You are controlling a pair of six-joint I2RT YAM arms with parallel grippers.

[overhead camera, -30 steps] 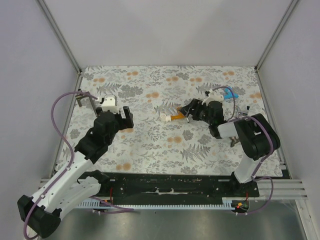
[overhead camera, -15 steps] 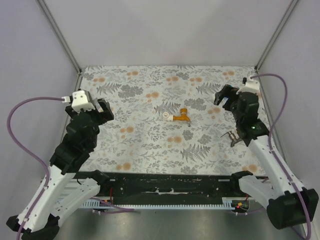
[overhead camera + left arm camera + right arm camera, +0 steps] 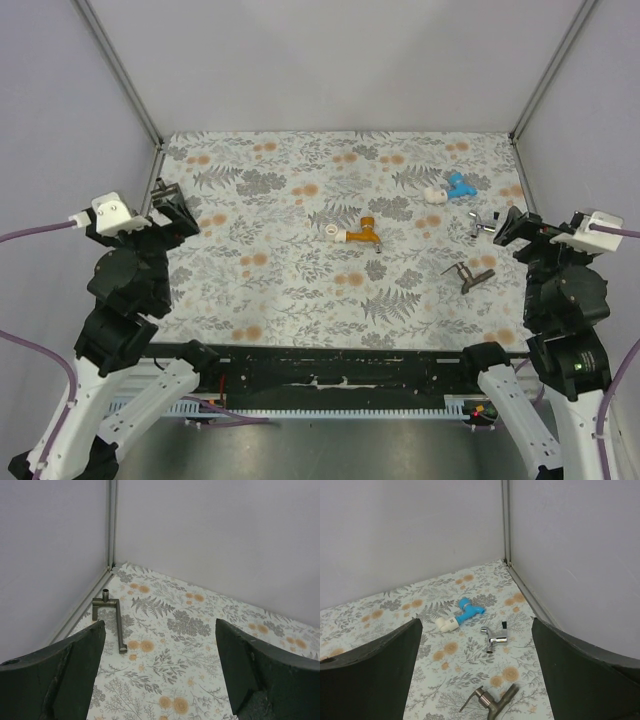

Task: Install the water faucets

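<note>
An orange faucet with a white ring end lies on the flowered mat near the middle, with no gripper near it. A blue faucet with a white fitting lies at the far right; it also shows in the right wrist view. My left gripper is open and empty, raised over the mat's left edge. My right gripper is open and empty, raised over the right edge, well back from the blue faucet.
A chrome tap and a dark bronze lever tap lie at the right. A dark angled metal handle lies by the left wall. Enclosure walls and corner posts stand close to both grippers.
Both arms have pulled back from the mat's middle to its outer edges and risen. The right gripper has left the orange faucet, which lies where it was.
</note>
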